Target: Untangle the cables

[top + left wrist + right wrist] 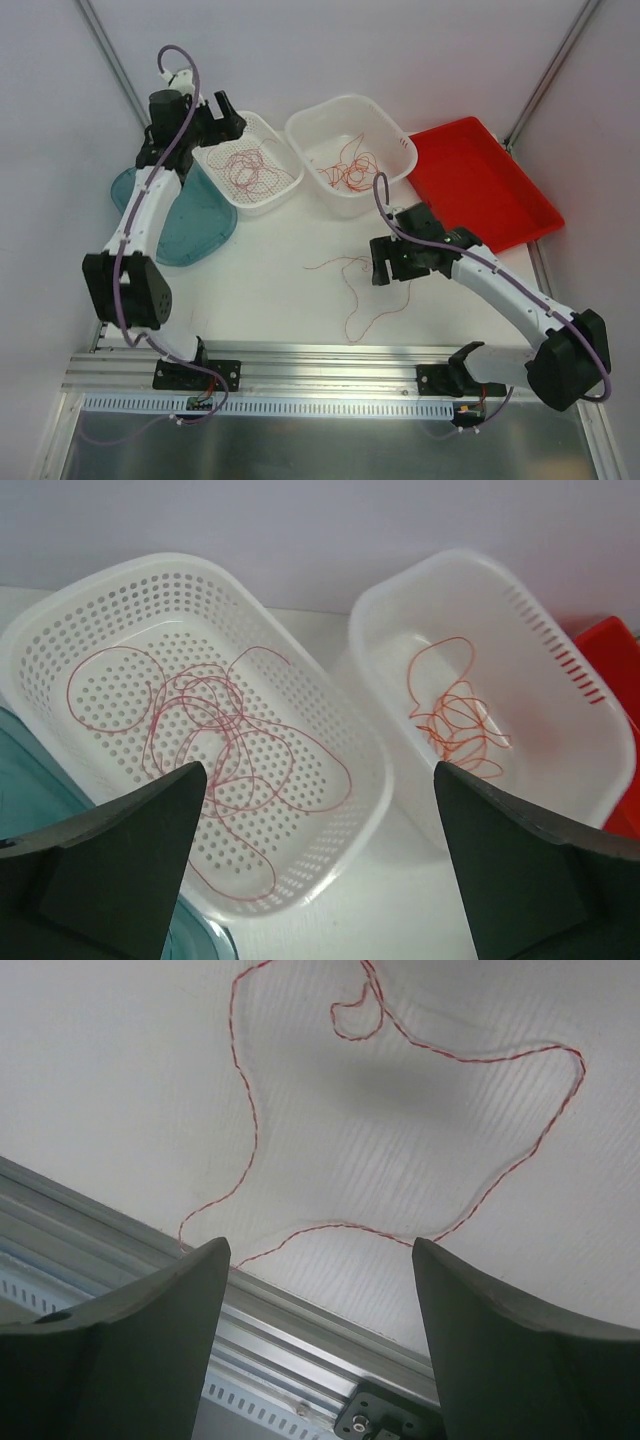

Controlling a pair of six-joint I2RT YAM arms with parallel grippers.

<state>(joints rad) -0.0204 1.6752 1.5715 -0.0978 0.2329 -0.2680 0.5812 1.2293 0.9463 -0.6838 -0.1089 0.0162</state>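
You are between picks, by my reading; your left gripper hangs over the perforated basket, jaws wide open and empty, with separated cables lying inside; your right gripper, jaws open, hovers over one loose cable on the surface; next, lower and pinch that thin strand squarely; the tangle sits in the second basket.

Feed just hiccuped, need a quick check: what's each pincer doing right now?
Left pincer: open, holding nothing, by the perforated basket of cables.
Right pincer: open, holding nothing, over a loose cable.
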